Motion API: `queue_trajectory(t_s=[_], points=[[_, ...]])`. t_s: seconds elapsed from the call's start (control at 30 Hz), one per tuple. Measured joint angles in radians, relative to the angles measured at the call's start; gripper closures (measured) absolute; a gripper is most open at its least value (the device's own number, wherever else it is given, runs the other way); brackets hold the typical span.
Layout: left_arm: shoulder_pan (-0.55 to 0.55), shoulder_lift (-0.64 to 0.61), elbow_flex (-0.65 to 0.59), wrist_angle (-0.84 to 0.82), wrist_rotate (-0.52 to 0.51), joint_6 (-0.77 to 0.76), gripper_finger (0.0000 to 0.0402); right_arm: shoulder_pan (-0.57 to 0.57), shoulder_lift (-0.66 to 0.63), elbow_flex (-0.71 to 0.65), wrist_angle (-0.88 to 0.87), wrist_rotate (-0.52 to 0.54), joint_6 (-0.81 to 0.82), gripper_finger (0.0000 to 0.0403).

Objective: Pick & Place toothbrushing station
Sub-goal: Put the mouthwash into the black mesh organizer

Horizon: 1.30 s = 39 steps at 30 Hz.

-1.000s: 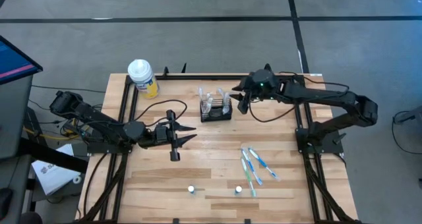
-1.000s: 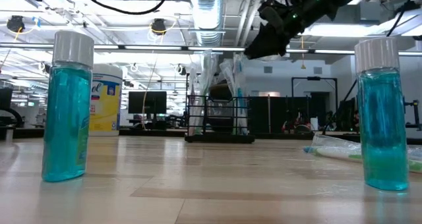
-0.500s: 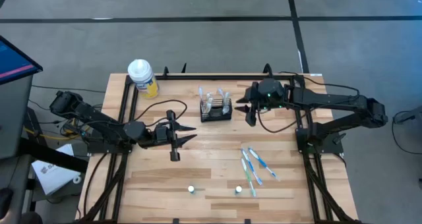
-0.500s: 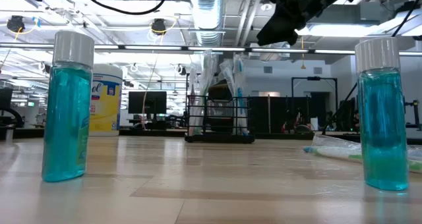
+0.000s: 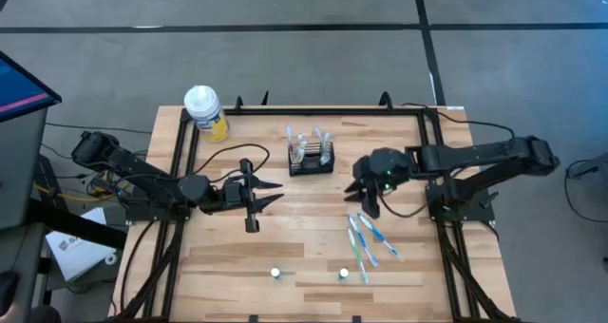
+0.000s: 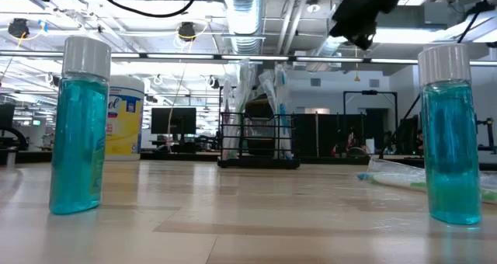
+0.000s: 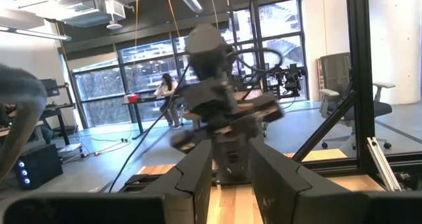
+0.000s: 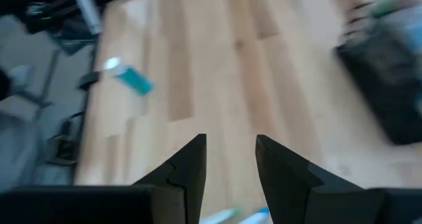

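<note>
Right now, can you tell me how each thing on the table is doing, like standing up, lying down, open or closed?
toothbrushing station: upright, wrapped items standing in it.
yellow bottle: upright, capped.
toothbrushes: lying flat, wrapped.
two blue bottles: upright, capped.
right gripper: part open, empty, high up near the toothbrushes.
left gripper: part open, empty.

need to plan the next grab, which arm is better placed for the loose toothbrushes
Right. Its end effector hangs part open, high up near the toothbrushes, on its own side of the table. The left end effector waits part open mid-table, farther from them.
</note>
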Motion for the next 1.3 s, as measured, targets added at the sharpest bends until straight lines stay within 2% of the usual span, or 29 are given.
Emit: queue_trajectory(t_s=[0.3,0.37,0.5,0.87,1.07,1.3], points=[[0.017,0.0,0.0,0.0,0.0,0.0,0.0309,0.192,0.073,0.003,0.06,-0.002,0.046,0.0285],[0.017,0.0,0.0,-0.007,0.001,0.0,0.0309,0.222,0.11,0.045,0.041,-0.002,0.05,0.0285],[0.017,0.0,0.0,-0.012,0.0,0.0,0.0309,0.263,0.195,0.161,-0.099,0.0,0.028,0.0285],[0.017,0.0,0.0,-0.015,0.0,0.0,0.0309,0.322,0.516,0.527,-0.521,0.068,-0.215,0.0285],[0.017,0.0,0.0,-0.015,0.0,0.0,0.0309,0.366,0.653,0.678,-0.646,0.082,-0.325,0.0285],[0.017,0.001,0.0,-0.017,0.0,0.0,0.0309,0.404,0.74,0.788,-0.684,0.084,-0.339,0.0285]])
